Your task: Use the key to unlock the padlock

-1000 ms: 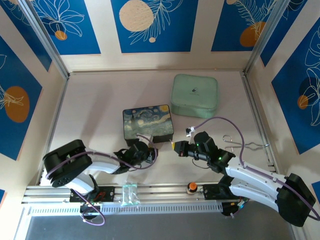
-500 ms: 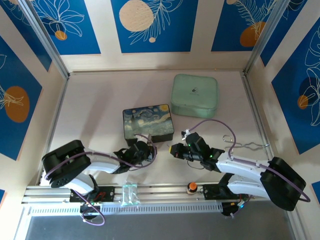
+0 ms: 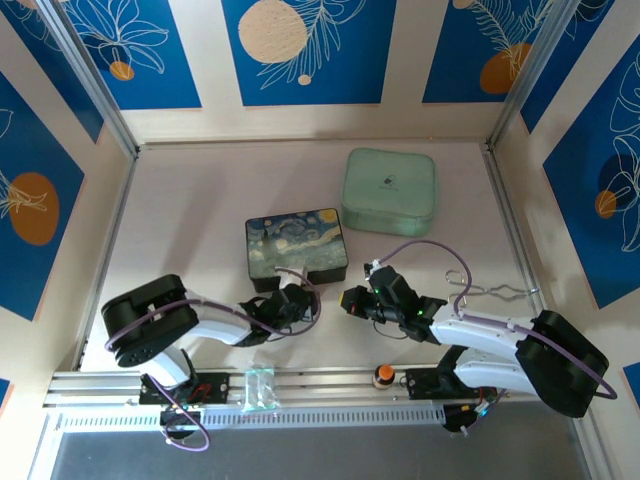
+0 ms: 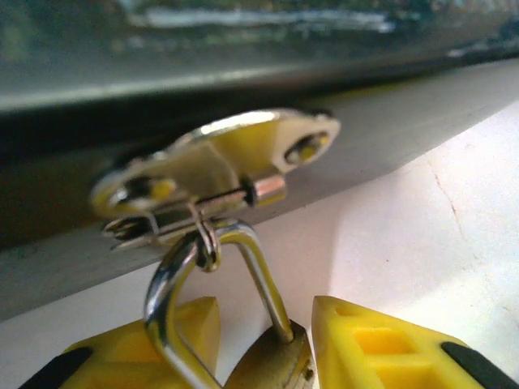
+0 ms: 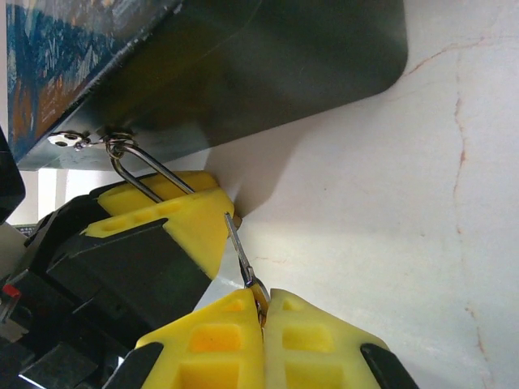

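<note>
The brass padlock hangs by its silver shackle from the hasp on the front of the starry-night box. My left gripper is closing on the padlock body, with a yellow finger on each side. In the top view this gripper sits just in front of the box. My right gripper is shut on the thin silver key. The key's tip points up-left and ends beside the left gripper's yellow finger, close to the padlock's bottom edge. The keyhole is hidden. From above, the right gripper faces the left one closely.
A pale green box stands behind and to the right of the starry box. A bent wire piece lies at the right of the table. An orange-red knob and a small clear packet sit on the near rail.
My right gripper has moved lower with the key, closing in on the padlock. The left arm's elbow has shifted right while its gripper stays at the padlock.
</note>
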